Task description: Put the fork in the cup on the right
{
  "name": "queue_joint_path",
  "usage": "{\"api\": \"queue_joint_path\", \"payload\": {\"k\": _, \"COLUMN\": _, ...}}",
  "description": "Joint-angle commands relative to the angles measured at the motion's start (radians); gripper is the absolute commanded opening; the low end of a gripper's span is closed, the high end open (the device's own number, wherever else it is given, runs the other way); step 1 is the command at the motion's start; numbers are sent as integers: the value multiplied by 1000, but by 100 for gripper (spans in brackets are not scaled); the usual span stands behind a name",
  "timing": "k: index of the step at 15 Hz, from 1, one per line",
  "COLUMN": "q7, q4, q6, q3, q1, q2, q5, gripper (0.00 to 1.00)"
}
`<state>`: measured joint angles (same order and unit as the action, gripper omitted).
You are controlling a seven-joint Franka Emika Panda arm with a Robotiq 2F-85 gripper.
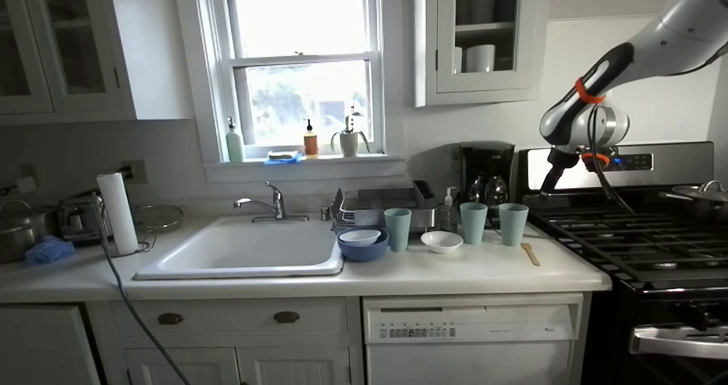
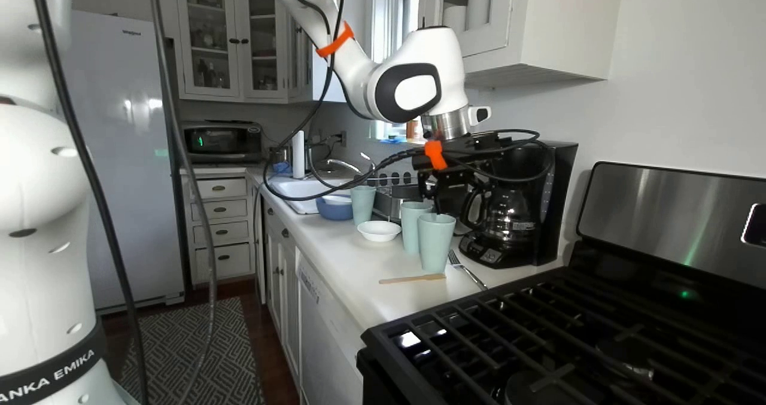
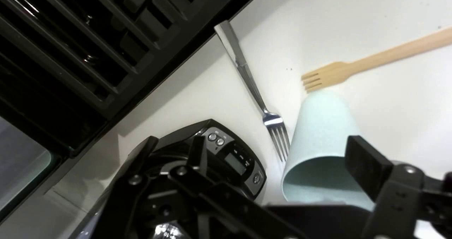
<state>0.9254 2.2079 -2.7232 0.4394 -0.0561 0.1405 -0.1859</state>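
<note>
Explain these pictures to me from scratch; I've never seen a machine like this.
The big white jointed machine is a robot arm, with black fingers at its end for grasping. Two pictures come from cameras set apart from it, looking from different places. The third comes from a camera on its wrist, looking past the fingers.

On the white counter stand, among other things, three pale teal tumblers, a white bowl, a blue bowl with a smaller white bowl inside, and a black coffee maker. Near the tumbler closest to the stove lie a metal fork and a wooden fork.

Nothing is held: the fingers are spread apart, and neither fork is in a tumbler yet.
</note>
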Motion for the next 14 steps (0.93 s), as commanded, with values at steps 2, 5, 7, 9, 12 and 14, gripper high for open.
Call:
{"api": "queue_joint_path", "payload": {"k": 2, "q7": 255, "q4": -110, "q6": -1, "q3": -39, "q1": -61, "q2": 151, "q5": -45, "gripper": 100}}
{"api": "queue_joint_path", "payload": {"k": 5, "q7": 410, "q4": -171, "q6": -25, "q3": -105, "q1": -127, "q2": 245, "q5": -126, "gripper": 100}}
{"api": "queue_joint_path", "payload": {"k": 7, "q7": 306, "q4": -121, "q6": -28, "q3": -167, "q1": -186, "q2": 190, "q5": -33, "gripper": 100}}
{"api": "queue_joint_path", "payload": {"k": 9, "q7": 357, "q4": -152, "q6": -44, "q3": -198, "q1": -216, "q2": 236, "q5": -69, "gripper": 100}}
{"api": "queue_joint_path", "payload": {"k": 12, "q7": 360, "q4": -170, "q6": -46, "q3": -203, "q1": -221, "q2": 255, "q5": -69, "gripper": 100}}
{"api": "queue_joint_path", "payload": {"k": 14, "q7": 415, "q4": -199, "q6": -45, "q3": -249, "q1": -245, "q2": 282, "q5": -68, "gripper": 100}}
